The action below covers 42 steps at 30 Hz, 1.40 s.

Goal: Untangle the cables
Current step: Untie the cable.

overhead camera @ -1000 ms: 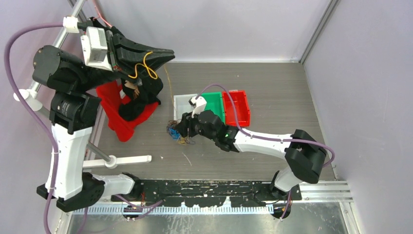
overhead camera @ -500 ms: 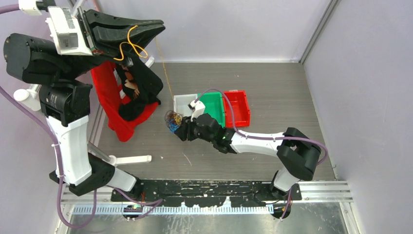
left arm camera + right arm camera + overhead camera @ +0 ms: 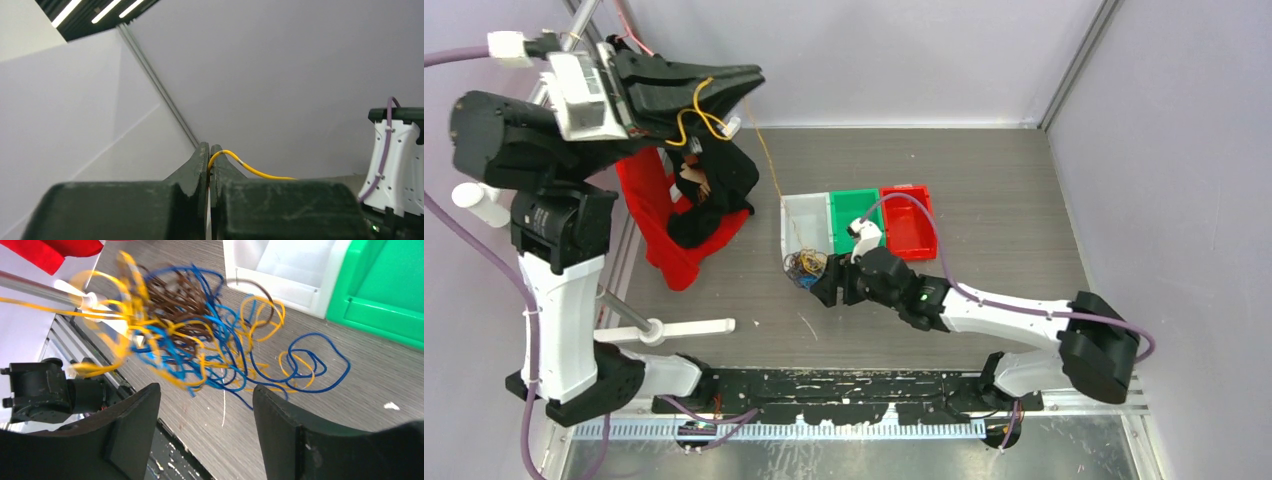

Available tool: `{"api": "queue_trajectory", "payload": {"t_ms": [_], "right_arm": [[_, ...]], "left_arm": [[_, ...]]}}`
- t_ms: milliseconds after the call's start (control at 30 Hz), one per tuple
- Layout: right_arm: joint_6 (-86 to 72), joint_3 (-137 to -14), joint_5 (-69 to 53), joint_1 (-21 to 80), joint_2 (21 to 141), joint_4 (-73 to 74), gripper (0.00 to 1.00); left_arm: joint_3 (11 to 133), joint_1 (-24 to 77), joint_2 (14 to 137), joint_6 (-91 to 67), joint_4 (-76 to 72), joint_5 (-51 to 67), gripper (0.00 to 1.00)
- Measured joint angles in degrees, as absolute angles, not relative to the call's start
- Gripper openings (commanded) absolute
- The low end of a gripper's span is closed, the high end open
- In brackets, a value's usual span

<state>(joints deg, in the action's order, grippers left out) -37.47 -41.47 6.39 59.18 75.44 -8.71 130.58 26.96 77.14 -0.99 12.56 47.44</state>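
Left gripper (image 3: 209, 150) is closed, fingers pressed flat on one yellow strand (image 3: 250, 172), which exits right of the tips and arcs down. The gripper is held high above the table (image 3: 375, 375), judged so that the strand gets drawn out of the bundle. In the top view a thin line runs from it down toward the tangle; same strand is assumed, not confirmed. Right gripper (image 3: 205, 392) is open, nothing between the fingers. The cables (image 3: 200, 335) lie just ahead of the fingertips: blue, yellow-orange and brown loops knotted together, with a few looser blue and yellow loops spread toward the right-finger side. The left-finger side of the tangle is blurred, so lifted or resting can't be told. A white bin (image 3: 260, 280) and a green bin (image 3: 380, 305) are set just beyond the tangle, presumably for sorted strands. Likely next need: bundle pinned by the right fingers, so the pull separates instead of dragging everything.
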Motion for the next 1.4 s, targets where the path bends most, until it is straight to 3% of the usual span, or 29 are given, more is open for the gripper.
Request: {"api": "queue_trajectory", "payload": {"t_ms": [100,233,433,767,1267,1400], "right_arm": [[-37.2,-41.5,6.5,59.2,71.3,-4.0,0.83],[-35.5,-41.6,6.9,59.2,65.0,2.1,0.84],[-31.5,-45.8,7.2,59.2,61.8,6.5,0.75],[-31.9,-50.3,7.7,59.2,70.9,10.5,0.60],[-34.3,-55.3,2.7,60.1,87.0,8.9,0.57],[-34.4,-57.7,2.2,61.1,92.7,8.8,0.42]], "left_arm": [[124.0,27.0,74.7,-1.1,13.1,48.1,0.00],[113.7,27.0,71.3,-1.4,13.8,48.8,0.00],[102.1,27.0,67.8,-1.5,15.1,49.1,0.00],[92.0,27.0,59.7,6.1,23.1,48.5,0.00],[82.1,27.0,53.4,19.2,33.2,41.3,0.00],[79.3,27.0,52.6,22.7,36.3,38.4,0.00]]}}
